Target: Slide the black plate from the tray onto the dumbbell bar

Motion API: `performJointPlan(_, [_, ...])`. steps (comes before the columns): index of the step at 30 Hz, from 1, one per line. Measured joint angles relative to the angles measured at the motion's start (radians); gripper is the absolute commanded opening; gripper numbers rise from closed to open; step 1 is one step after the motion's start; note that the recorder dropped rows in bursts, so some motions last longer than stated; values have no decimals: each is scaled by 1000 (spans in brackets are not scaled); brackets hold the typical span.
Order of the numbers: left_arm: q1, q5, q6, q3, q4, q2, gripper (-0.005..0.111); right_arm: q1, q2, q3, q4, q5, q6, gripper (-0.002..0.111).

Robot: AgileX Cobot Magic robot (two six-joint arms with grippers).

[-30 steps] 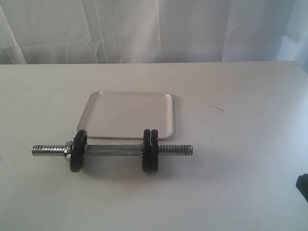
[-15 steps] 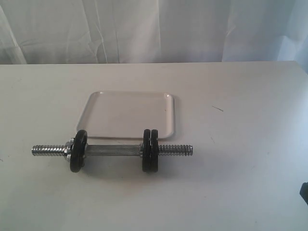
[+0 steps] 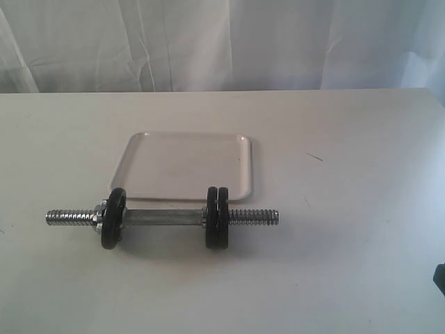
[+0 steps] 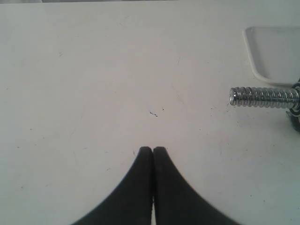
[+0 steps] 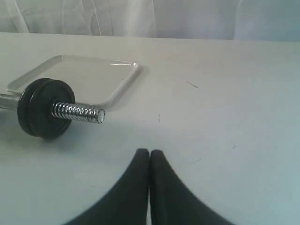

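Pair of matte black iron plates (image 3: 217,226) stands on edge on the slim chrome dumbbell bar (image 3: 163,217), right side; third black plate (image 3: 112,221) on its left. Bar axis runs left-right on white worktop (image 3: 348,229), just in front of shallow white tray (image 3: 188,167). Left gripper (image 4: 153,151), right gripper (image 5: 149,153): jaws pressed together, empty.

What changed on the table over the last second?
Only a dark part of the robot at the right edge drew back, further out of view. The dumbbell bar, its black plates and the tray stayed put. The left hand and right hand are shut, holding nothing.
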Motion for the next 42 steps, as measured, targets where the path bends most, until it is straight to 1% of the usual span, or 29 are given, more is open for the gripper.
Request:
performJointPlan(7, [0, 0, 0, 0, 0, 0, 0, 0, 0, 0, -2, 1, -68, 0])
performJointPlan(14, [0, 0, 0, 0, 0, 0, 0, -5, 0, 0, 11, 1, -30, 0])
performJointPlan(27, [0, 0, 0, 0, 0, 0, 0, -67, 0, 0, 17, -3, -20, 0])
performJointPlan(33, [0, 0, 0, 0, 0, 0, 0, -80, 0, 0, 17, -6, -20, 0])
performJointPlan(42, [0, 0, 0, 0, 0, 0, 0, -172, 0, 0, 23, -6, -20, 0])
